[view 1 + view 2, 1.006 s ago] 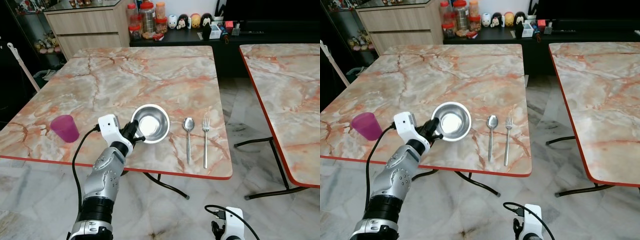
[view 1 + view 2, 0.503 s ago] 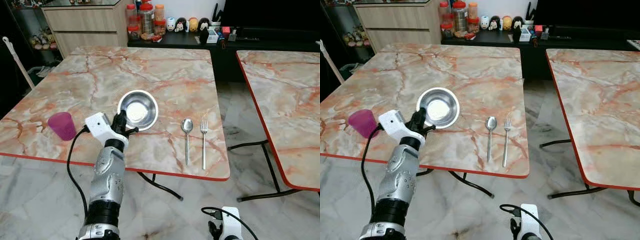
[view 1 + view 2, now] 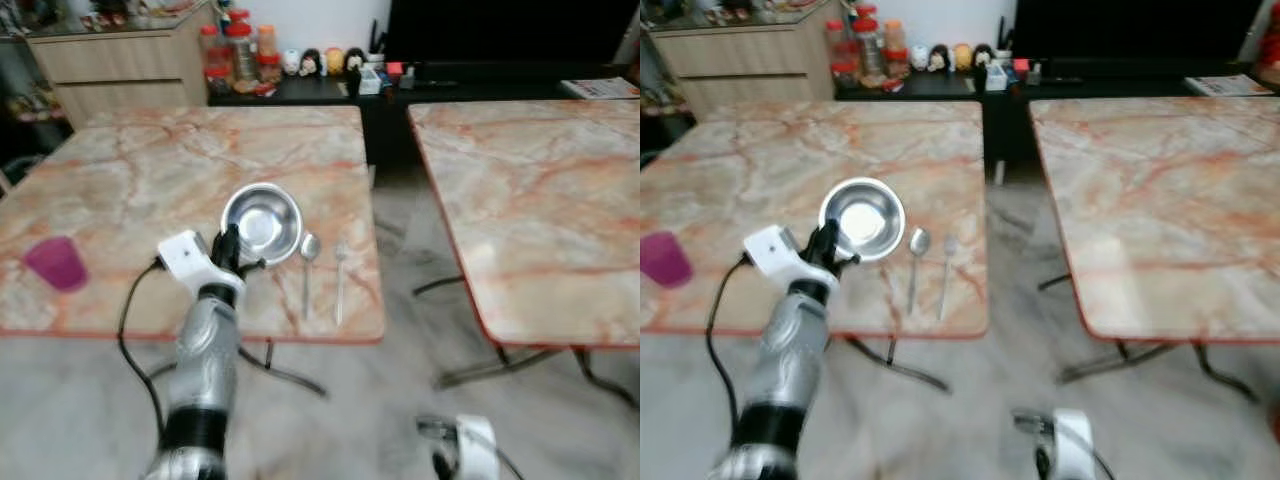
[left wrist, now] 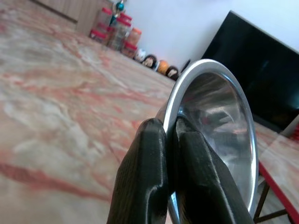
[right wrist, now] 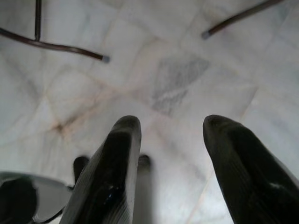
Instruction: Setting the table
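A shiny steel bowl (image 3: 262, 222) is held tilted over the near part of the marble table (image 3: 150, 170), its rim pinched by my left gripper (image 3: 232, 250). The wrist view shows both black fingers (image 4: 154, 177) closed on the bowl's rim (image 4: 212, 121). A spoon (image 3: 307, 262) and a fork (image 3: 338, 278) lie side by side just right of the bowl. A purple cup (image 3: 55, 263) stands at the table's near left. My right gripper (image 5: 173, 154) hangs low over the floor, fingers apart and empty.
A second marble table (image 3: 530, 190) stands to the right across a gap of tiled floor (image 3: 400, 230). A wooden cabinet (image 3: 110, 60) and a dark shelf with jars and figurines (image 3: 260, 60) line the back wall. Metal table legs (image 5: 51, 46) cross the floor.
The whole view has swung to the right and blurred, so the camera moved. The bowl stays gripped in my left gripper, lifted and tilted a little more than a second ago.
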`<state>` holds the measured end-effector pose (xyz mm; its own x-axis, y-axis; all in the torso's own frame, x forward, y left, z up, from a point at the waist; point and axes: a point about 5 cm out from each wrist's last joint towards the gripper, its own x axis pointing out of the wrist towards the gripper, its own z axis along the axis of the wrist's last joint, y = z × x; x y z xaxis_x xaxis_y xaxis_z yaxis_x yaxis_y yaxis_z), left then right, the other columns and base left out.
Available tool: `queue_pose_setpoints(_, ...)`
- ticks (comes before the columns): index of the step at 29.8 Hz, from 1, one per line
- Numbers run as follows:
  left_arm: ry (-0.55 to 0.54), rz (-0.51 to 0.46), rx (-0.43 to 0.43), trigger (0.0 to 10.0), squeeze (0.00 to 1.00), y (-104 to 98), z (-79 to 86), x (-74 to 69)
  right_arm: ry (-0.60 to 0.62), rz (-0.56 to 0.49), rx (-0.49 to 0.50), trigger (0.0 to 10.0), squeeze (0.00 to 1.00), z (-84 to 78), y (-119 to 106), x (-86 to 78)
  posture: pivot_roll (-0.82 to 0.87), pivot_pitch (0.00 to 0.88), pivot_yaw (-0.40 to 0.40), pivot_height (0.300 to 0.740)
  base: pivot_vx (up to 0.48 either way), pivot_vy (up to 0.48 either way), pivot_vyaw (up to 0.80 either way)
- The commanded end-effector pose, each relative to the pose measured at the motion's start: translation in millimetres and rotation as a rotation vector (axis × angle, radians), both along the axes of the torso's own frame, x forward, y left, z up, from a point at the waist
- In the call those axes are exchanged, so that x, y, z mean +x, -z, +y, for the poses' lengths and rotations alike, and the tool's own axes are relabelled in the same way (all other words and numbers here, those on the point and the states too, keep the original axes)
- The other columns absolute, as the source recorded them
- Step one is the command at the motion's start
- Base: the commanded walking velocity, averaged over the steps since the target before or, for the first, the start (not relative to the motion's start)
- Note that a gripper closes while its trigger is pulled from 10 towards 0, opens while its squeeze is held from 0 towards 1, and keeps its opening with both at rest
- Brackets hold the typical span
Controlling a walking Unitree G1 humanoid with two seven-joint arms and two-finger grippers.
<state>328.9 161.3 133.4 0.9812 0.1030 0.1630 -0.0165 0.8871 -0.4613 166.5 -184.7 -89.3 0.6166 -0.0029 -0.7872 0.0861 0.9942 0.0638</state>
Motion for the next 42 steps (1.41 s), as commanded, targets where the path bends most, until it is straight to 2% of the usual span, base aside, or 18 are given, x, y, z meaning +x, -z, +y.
queue_pose_setpoints(1,0.023,-0.007,0.011,10.0,0.00,-3.5,-7.5,2.3,0.010,-0.011,-0.015,10.0,0.00,-5.8,-1.7,1.8,0.01,0.000,0.050,0.740,0.000,-0.461,0.00)
queue_pose_setpoints(11,0.034,-0.010,0.007,10.0,0.00,-6.6,-10.6,3.2,0.039,-0.016,-0.001,10.0,0.00,-4.7,-1.0,0.3,0.01,0.021,0.054,0.740,0.000,-0.458,0.00)
queue_pose_setpoints(17,0.008,-0.008,0.002,10.0,0.00,-4.3,-4.1,-1.5,0.059,-0.020,-0.003,10.0,0.00,-7.5,-2.0,1.9,0.02,0.027,0.049,0.740,0.000,-0.452,0.00)
queue_pose_setpoints(20,-0.028,-0.001,0.008,10.0,0.00,-0.8,5.8,-8.4,0.060,-0.026,-0.002,10.0,0.00,-7.0,-2.9,3.9,0.03,0.032,0.047,0.740,0.000,-0.450,0.00)
queue_pose_setpoints(23,-0.085,0.037,0.026,10.0,0.00,10.8,23.6,-23.7,0.055,-0.029,0.001,10.0,0.00,-5.5,-3.3,5.2,0.04,0.042,0.045,0.740,0.000,-0.446,0.00)
queue_pose_setpoints(25,-0.127,0.079,0.048,10.0,0.00,22.7,36.7,-39.7,0.054,-0.028,0.002,10.0,0.00,-5.0,-3.2,5.4,0.05,0.047,0.045,0.740,0.000,-0.444,0.00)
queue_pose_setpoints(28,-0.145,0.107,0.064,10.0,0.00,30.1,43.2,-49.1,0.054,-0.028,0.002,10.0,0.00,-4.7,-3.2,5.5,0.06,0.053,0.045,0.740,0.000,-0.442,0.00)
queue_pose_setpoints(29,-0.156,0.127,0.070,10.0,0.00,35.1,47.0,-55.3,0.054,-0.027,0.002,10.0,0.00,-4.7,-3.2,5.6,0.06,0.054,0.045,0.740,0.000,-0.442,0.00)
queue_pose_setpoints(31,-0.209,0.228,0.104,10.0,0.00,60.2,64.0,-81.5,0.053,-0.026,0.003,10.0,0.00,-4.4,-3.3,6.1,0.07,0.058,0.042,0.740,0.000,-0.441,0.00)
queue_pose_setpoints(33,-0.215,0.253,0.110,10.0,0.00,65.3,66.7,-86.0,0.050,-0.025,0.002,10.0,0.00,-4.3,-3.3,6.2,0.07,0.059,0.042,0.740,0.000,-0.439,0.00)
queue_pose_setpoints(34,-0.225,0.331,0.117,10.0,0.00,82.3,73.0,-95.1,0.047,-0.025,0.002,10.0,0.00,-4.1,-3.6,6.9,0.07,0.066,0.039,0.740,0.000,-0.311,0.00)
queue_pose_setpoints(37,-0.223,0.483,0.109,10.0,0.00,114.1,79.9,-106.5,0.044,-0.026,0.002,10.0,0.00,-3.8,-3.9,7.9,0.07,0.068,0.038,0.740,0.000,-0.104,0.00)
queue_pose_setpoints(38,-0.213,0.554,0.076,10.0,0.00,130.5,81.7,-111.8,0.043,-0.027,0.002,10.0,0.00,-3.3,-4.2,8.6,0.07,0.072,0.038,0.740,0.000,0.000,0.00)
queue_pose_setpoints(41,-0.185,0.684,0.088,10.0,0.00,152.4,82.6,-120.4,0.042,-0.028,0.003,10.0,0.00,-2.9,-4.4,9.4,0.07,0.071,0.037,0.740,0.000,0.000,0.00)
queue_pose_setpoints(42,-0.177,0.766,0.082,10.0,0.00,168.6,84.2,-130.9,0.041,-0.029,0.004,10.0,0.00,-2.2,-4.6,9.8,0.06,0.070,0.039,0.740,0.000,0.000,0.00)
